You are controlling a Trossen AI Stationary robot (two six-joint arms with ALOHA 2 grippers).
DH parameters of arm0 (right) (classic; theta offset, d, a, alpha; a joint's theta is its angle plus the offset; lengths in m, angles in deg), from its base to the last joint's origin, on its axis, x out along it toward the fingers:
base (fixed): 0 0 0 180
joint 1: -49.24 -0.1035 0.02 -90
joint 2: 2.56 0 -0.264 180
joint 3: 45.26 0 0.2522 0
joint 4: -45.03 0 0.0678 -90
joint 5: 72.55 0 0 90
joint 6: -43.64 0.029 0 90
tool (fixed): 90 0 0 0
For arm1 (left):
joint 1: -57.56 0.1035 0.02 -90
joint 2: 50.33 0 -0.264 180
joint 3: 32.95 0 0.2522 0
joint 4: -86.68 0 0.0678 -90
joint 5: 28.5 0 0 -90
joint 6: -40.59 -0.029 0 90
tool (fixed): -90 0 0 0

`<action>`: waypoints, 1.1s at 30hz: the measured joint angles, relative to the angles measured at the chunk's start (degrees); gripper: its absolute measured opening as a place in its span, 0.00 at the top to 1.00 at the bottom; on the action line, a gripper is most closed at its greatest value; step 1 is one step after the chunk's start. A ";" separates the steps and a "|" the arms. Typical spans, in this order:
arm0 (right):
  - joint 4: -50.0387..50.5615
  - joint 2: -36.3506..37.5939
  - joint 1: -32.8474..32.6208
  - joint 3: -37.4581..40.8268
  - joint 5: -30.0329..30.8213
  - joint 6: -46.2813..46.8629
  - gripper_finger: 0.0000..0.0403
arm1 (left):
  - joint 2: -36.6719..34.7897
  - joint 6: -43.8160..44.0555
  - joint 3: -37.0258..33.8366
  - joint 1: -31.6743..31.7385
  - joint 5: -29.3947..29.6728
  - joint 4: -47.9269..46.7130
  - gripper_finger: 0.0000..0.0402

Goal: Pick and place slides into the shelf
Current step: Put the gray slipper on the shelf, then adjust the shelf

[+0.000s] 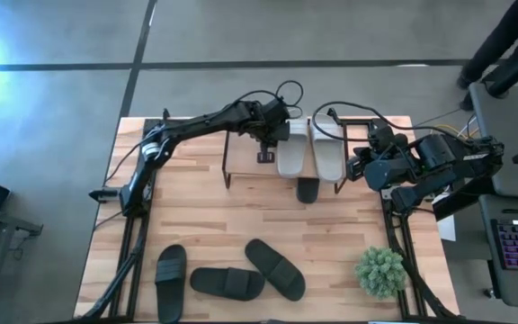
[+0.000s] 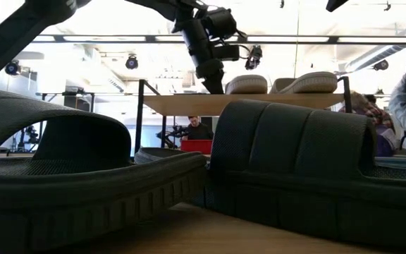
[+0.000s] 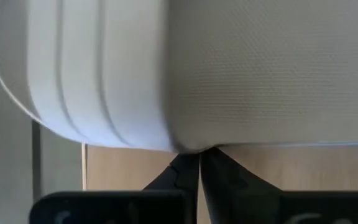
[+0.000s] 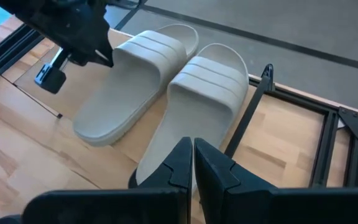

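Left gripper [image 1: 265, 144] upper centre, fingers pinched together at edge of a light slide [image 1: 292, 148] on the shelf [image 1: 241, 177] top. Right gripper [image 4: 193, 163] also pinched closed, empty, just beside second light slide [image 1: 327, 153]. Nudge squarely; don't topple it. Three dark slides [image 1: 227, 282] lie lower centre; plant [image 1: 381, 270] lower right, clear.

From above I saw the left half of the low black-framed shelf's light wood plank top [image 1: 241, 157] bare; its right half was taken by two light grey-white slides [image 1: 309, 151] lying side by side, nearly touching; the left gripper [image 1: 265, 137] crowded their left edge and the right gripper [image 1: 360, 168] sat just beside the right post; three dark grey-black slides [image 1: 227, 273] and a small green potted plant [image 1: 380, 271] lined the near edge, with open tabletop [image 1: 268, 216] between.
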 joint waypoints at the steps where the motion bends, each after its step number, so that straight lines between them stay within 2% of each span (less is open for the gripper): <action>1: 0.00 0.00 0.00 0.00 0.04 -0.13 0.98 | 0.20 0.00 0.00 -0.18 -0.12 -0.03 1.00; 13: -0.02 0.71 0.00 0.79 0.42 0.04 0.98 | 0.28 0.02 0.01 -1.47 -0.40 2.73 1.00; 23: -0.02 1.08 0.00 3.64 -0.24 3.67 0.98 | 1.66 -0.12 0.66 -1.49 -0.34 3.18 1.00; 29: 0.02 3.30 0.00 3.37 -1.09 4.78 0.98 | -0.28 -0.52 0.87 -1.60 4.58 -3.13 1.00; 33: 0.04 4.85 0.00 3.77 -1.47 5.47 0.98 | -4.00 1.41 0.85 -1.87 5.55 -5.62 1.00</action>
